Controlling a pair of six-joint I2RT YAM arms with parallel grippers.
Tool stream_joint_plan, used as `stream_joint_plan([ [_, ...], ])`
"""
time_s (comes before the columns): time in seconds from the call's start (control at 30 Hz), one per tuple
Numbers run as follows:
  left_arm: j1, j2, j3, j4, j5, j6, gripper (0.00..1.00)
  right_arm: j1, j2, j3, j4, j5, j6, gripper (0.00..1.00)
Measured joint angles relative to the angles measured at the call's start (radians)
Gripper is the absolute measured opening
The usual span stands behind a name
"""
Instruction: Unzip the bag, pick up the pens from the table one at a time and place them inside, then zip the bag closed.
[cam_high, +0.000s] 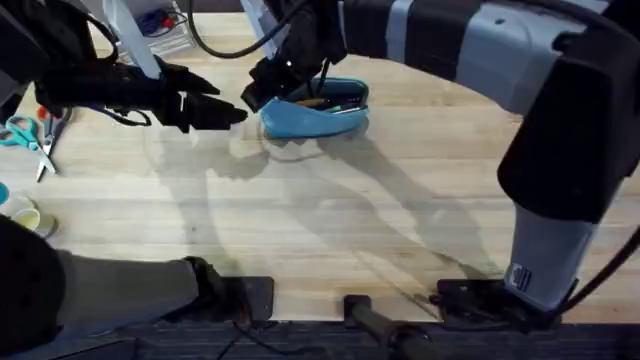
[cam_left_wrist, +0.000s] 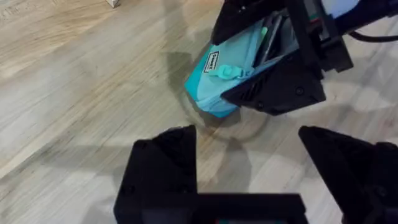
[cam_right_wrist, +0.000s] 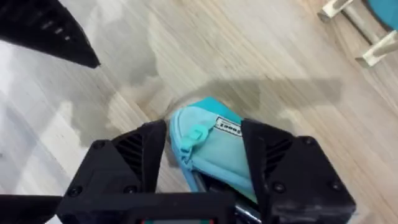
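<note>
The bag (cam_high: 315, 112) lies upper centre on the table (cam_high: 330, 220), its small white label (cam_right_wrist: 229, 127) unreadable. The right gripper (cam_right_wrist: 205, 155) is closing on its zipper end; the left gripper (cam_left_wrist: 249, 168) hangs released nearby.

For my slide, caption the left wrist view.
Right gripper closing on the open bag, pens inside; left gripper open nearby.

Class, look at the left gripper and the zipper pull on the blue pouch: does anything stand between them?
The right gripper's finger does. The left gripper hangs open beside the pouch, with that finger between it and the zipper pull. The right gripper straddles the pouch end.
</note>
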Motion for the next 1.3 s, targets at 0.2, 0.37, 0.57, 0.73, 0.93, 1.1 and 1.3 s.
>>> stream_joint_plan([
  [0.2,0.0,0.0,0.0,0.0,0.0,0.0,0.993,0.0,0.0,0.0,-0.022,0.0,0.01,0.668],
  [0.37,0.0,0.0,0.0,0.0,0.0,0.0,0.992,0.0,0.0,0.0,-0.038,0.0,0.016,0.577],
  [0.57,0.0,0.0,0.0,0.0,0.0,0.0,0.993,0.004,0.0,0.0,-0.024,0.0,0.022,0.506],
  [0.73,0.0,0.0,0.0,0.0,0.0,0.0,0.993,0.004,0.0,0.0,-0.016,-0.001,0.023,0.434],
  [0.93,0.0,0.0,0.0,0.0,0.0,0.0,0.993,0.006,0.0,0.0,-0.014,-0.004,0.027,0.294],
  [1.1,0.0,0.0,0.0,0.0,0.0,0.0,0.993,0.006,0.0,0.0,-0.014,-0.005,0.033,0.255],
  [1.3,0.0,0.0,0.0,0.0,0.0,0.0,0.993,0.007,0.0,0.0,-0.013,-0.004,0.034,0.143],
])
